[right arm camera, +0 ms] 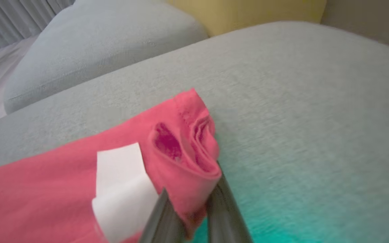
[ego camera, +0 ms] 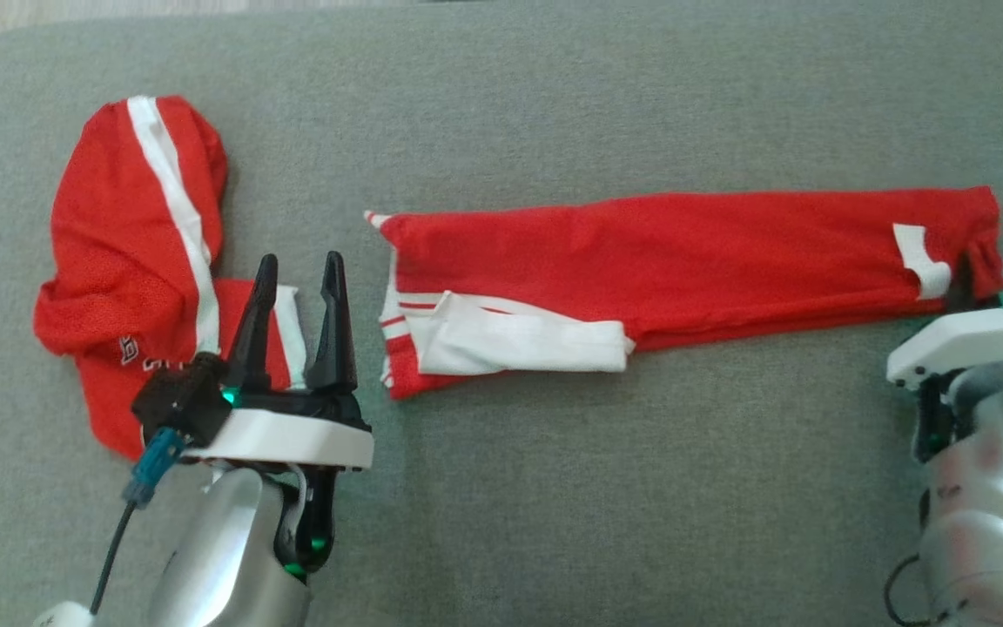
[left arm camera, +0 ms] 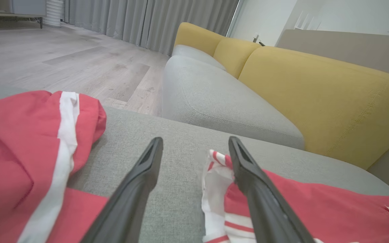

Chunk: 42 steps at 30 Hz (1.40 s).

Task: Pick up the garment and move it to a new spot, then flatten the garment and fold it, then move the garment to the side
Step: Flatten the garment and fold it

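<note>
Readable text, from my station: none.

1. Crumpled red garment (ego camera: 131, 261): white printed mark (ego camera: 131, 349) near its lower edge. The shapes look like letters, but they are too small and creased for me to read.
2. Long red garment (ego camera: 684, 261): white patch (ego camera: 919, 259) near its right end, plain white to my eye.
3. Right forearm (ego camera: 989, 522): small dark marking, blurred, unreadable.

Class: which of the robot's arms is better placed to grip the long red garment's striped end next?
Left. The left claw is open beside the long red garment's striped end; the right claw is shut on its far end.
</note>
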### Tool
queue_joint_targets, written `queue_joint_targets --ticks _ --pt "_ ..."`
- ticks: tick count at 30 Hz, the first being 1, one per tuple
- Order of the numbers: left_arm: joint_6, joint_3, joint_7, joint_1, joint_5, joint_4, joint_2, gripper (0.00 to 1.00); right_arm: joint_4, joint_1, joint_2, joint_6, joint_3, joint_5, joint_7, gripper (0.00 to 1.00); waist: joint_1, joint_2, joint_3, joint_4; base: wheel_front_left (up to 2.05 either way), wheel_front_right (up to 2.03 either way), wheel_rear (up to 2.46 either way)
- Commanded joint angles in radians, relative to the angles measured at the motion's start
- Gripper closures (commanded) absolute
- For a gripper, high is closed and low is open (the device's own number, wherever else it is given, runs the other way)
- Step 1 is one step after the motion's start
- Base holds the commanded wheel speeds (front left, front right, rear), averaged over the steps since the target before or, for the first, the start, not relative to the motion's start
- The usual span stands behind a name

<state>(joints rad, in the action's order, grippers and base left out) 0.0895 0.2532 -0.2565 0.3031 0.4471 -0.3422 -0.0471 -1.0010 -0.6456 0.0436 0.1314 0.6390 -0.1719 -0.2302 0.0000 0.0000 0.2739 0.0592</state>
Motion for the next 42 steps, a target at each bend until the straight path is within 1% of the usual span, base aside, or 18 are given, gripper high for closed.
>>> queue_joint_targets --ticks 1,5,9,12,17,22,27,28,32,34,37,42 --pt "0.004 -0.038 -0.005 0.020 -0.008 0.030 -0.003 0.00 0.065 0.008 0.007 -0.001 0.017 -0.035 -0.012 1.00 0.0000 0.0000 -0.013 -0.013 0.00 0.00 0.00" --pt "0.002 -0.039 -0.005 0.012 -0.003 0.033 -0.003 0.00 0.188 0.032 0.012 -0.001 0.097 -0.094 0.027 1.00 0.0000 0.0000 -0.033 -0.031 0.00 0.00 0.00" --pt "0.000 -0.029 -0.005 0.007 0.002 0.033 -0.003 0.00 0.297 0.056 0.027 -0.001 0.135 -0.120 0.078 1.00 0.0000 0.0000 -0.052 -0.041 0.00 0.00 0.00" --pt "-0.003 -0.023 -0.005 0.004 0.010 0.029 -0.003 0.00 0.358 0.073 0.036 -0.001 0.121 -0.105 0.099 1.00 0.0000 0.0000 -0.066 -0.044 0.00 0.00 0.00" --pt "-0.007 -0.019 -0.005 -0.009 0.018 0.023 -0.003 0.00 0.437 0.096 0.022 -0.001 0.036 -0.029 0.118 1.00 0.0000 0.0000 -0.096 -0.043 0.00 0.00 0.00" --pt "-0.009 -0.015 -0.005 -0.025 0.014 0.014 -0.003 0.00 0.518 0.137 0.008 -0.001 -0.111 0.081 0.150 1.00 0.0000 0.0000 -0.141 -0.025 0.00 0.00 0.00" --pt "-0.014 -0.011 -0.005 -0.035 0.010 0.006 -0.003 0.00 0.568 0.203 0.007 -0.001 -0.329 0.286 0.169 1.00 0.0000 0.0000 -0.190 0.006 0.00 0.00 0.00" --pt "-0.014 -0.011 -0.005 -0.035 0.010 0.006 -0.003 0.00 0.568 0.203 0.007 -0.001 -0.329 0.286 0.169 1.00 0.0000 0.0000 -0.190 0.006 0.00 0.00 0.00" --pt "-0.016 -0.008 -0.005 -0.044 0.003 -0.001 -0.003 0.00 0.608 0.251 0.007 -0.001 -0.498 0.425 0.175 1.00 0.0000 0.0000 -0.218 0.028 0.00 0.00 0.00" --pt "-0.024 -0.009 -0.005 -0.047 -0.006 -0.005 -0.003 0.00 0.620 0.272 0.007 -0.001 -0.591 0.492 0.171 1.00 0.0000 0.0000 -0.229 0.040 0.00 0.00 0.00" --pt "-0.026 -0.002 -0.005 -0.044 -0.005 -0.007 -0.003 0.00 0.617 0.298 0.007 -0.001 -0.715 0.549 0.164 1.00 0.0000 0.0000 -0.235 0.058 0.00 0.00 0.00" --pt "-0.027 0.008 -0.005 -0.033 -0.004 -0.007 -0.003 0.00 0.567 0.285 0.007 -0.001 -0.839 0.582 0.121 1.00 0.0000 0.0000 -0.227 0.087 0.00 0.00 0.00"
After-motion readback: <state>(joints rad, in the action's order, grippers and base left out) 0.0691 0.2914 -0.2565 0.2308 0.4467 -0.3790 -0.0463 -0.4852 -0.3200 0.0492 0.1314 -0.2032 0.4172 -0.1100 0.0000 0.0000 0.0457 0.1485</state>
